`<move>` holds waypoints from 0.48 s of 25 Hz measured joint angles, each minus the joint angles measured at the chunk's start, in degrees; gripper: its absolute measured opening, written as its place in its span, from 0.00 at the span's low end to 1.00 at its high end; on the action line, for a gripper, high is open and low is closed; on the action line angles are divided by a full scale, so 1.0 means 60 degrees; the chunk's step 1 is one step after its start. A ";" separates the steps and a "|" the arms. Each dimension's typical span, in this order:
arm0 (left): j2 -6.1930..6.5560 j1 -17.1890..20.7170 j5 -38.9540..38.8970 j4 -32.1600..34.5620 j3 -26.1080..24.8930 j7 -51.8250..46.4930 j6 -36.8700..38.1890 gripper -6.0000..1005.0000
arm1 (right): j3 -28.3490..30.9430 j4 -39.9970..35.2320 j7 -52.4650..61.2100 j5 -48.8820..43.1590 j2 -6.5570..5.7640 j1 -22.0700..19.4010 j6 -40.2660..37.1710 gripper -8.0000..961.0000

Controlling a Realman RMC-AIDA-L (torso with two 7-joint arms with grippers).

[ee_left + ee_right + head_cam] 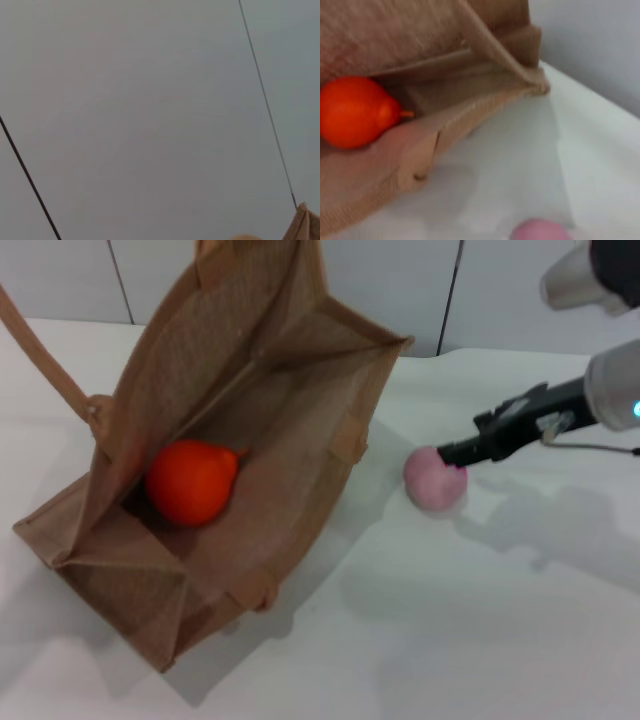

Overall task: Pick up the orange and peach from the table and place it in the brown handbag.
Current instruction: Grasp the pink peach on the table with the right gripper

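The brown handbag (pixel 290 370) lies on the white table (pixel 480 620) at the left with its mouth wide open. The orange (pixel 190 482) rests inside it; the right wrist view shows the orange (pixel 352 112) inside the bag (pixel 395 30) too. The pale pink peach (pixel 433 483) sits on the table just right of the bag's rim and shows at the edge of the right wrist view (pixel 540 231). My right gripper (pixel 452 453) reaches in from the right, its tip at the peach's upper right side. My left gripper is out of view.
One long bag handle (pixel 45 360) loops out at the far left. A panelled wall (pixel 500 290) runs behind the table. The left wrist view shows the wall and a corner of the bag (pixel 305 225). Bare tabletop lies in front of and right of the peach.
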 joint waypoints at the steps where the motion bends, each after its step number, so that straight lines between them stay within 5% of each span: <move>1: -0.0001 0.0000 0.0000 -0.0001 0.0000 0.0000 -0.0002 0.09 | -0.0061 0.0263 -0.0015 0.0007 0.0000 0.0071 -0.0076 0.75; 12: -0.0001 -0.0069 0.0010 -0.0097 0.0010 0.0001 -0.0015 0.09 | -0.0662 0.1684 0.0013 0.0078 -0.0002 0.0708 -0.1192 0.75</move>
